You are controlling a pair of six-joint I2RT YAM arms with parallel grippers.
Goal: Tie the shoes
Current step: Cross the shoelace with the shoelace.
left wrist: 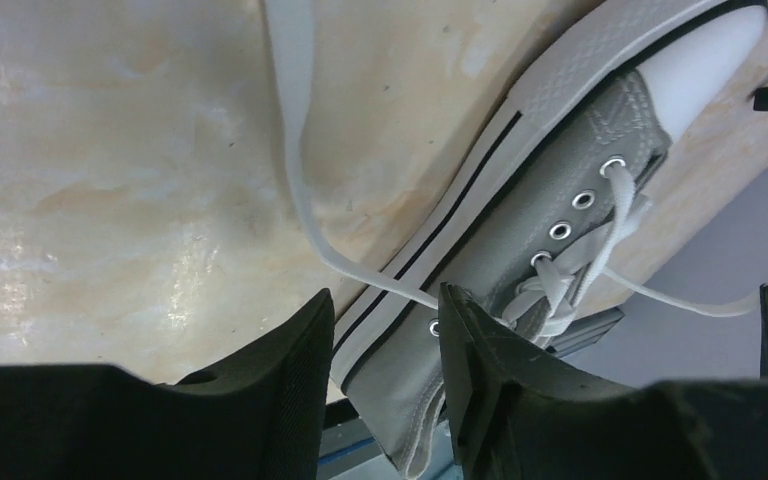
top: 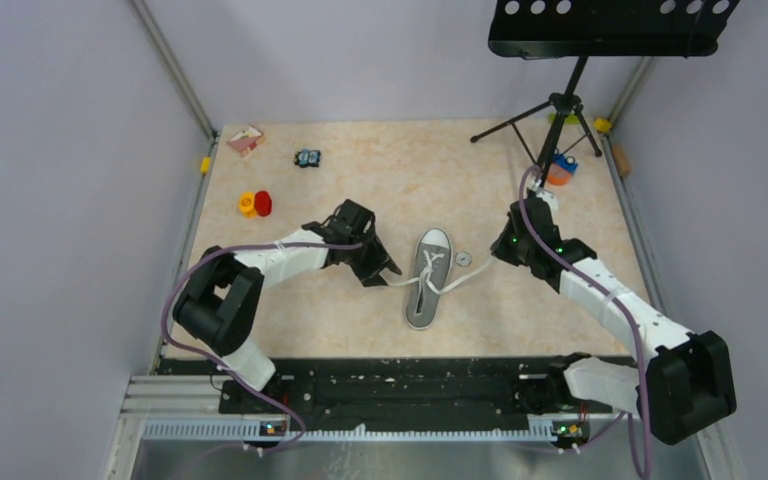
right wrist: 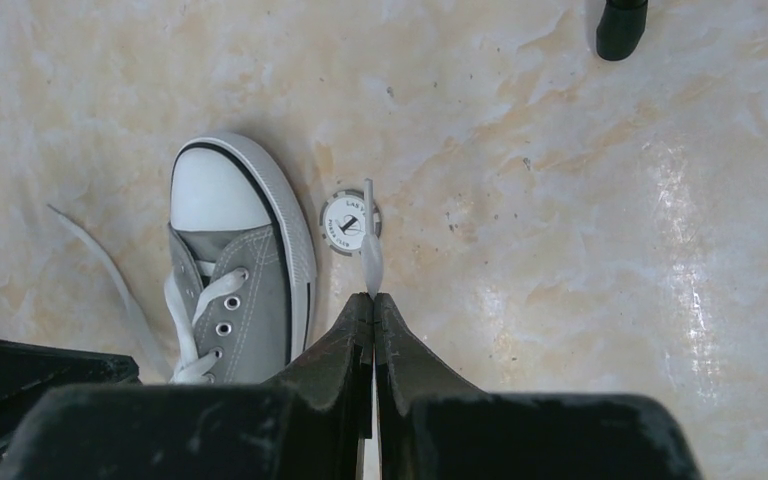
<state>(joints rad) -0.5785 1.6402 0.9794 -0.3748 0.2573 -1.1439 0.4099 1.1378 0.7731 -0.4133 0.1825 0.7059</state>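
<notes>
The left tool (left wrist: 385, 295), jaws apart, hangs just beside the sneaker (top: 425, 305) and is the nearer arm. A loose lace (left wrist: 295, 150) crosses ahead of its gap. The right tool (right wrist: 372, 300) is pinched on the other lace end (right wrist: 370, 255). The sneaker lies mid-surface (top: 360, 180), toe toward the far edge.

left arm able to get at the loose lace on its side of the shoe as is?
Probably yes. The left gripper stands open beside the sneaker, and that lace crosses the table just ahead of its fingertips, nothing over it. The right gripper pinches the other lace, well clear.
</notes>
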